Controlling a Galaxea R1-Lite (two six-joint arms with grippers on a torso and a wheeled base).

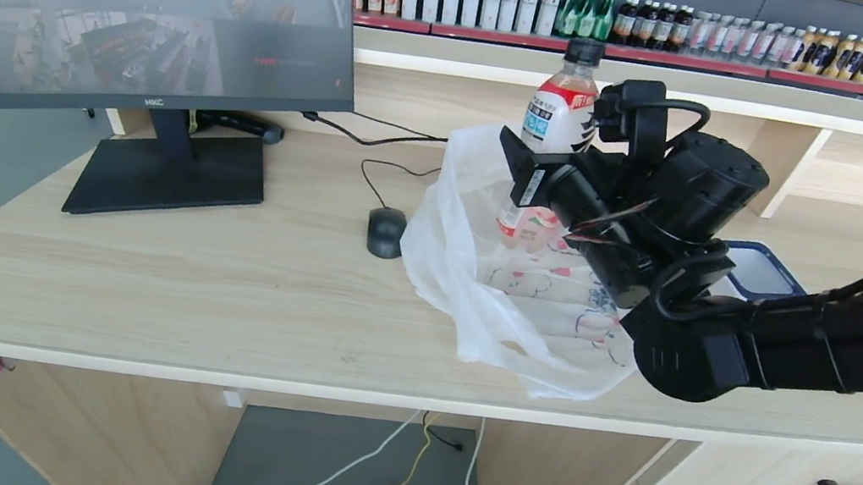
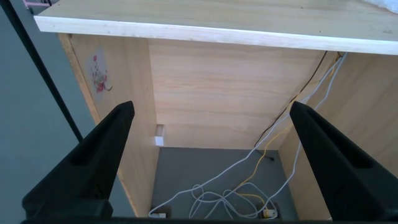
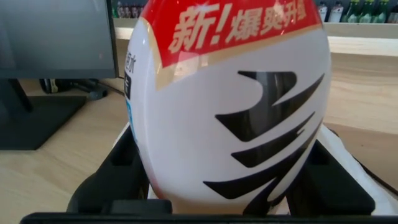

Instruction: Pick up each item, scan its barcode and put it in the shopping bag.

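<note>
Bottle (image 1: 560, 116), upright with a dark cap and a red-and-white label, stood at the open mouth of the white shopping bag (image 1: 466, 299), its lower end showing through the bag's thin plastic; the right gripper (image 1: 545, 181) was clamped on the bottle's middle from both sides; the bag lay slumped on the wooden table (image 1: 219, 288); a black mouse (image 1: 386, 231) lay just beside the bag, toward the robot's left; a monitor (image 1: 134, 1) stood farther off on that same side; a blue-rimmed tray (image 1: 769, 272) lay on the bag's other side; the left gripper (image 2: 211, 168) hung below the bag's level, jaws wide apart, facing loose cables (image 2: 230, 199) under the table.
</note>
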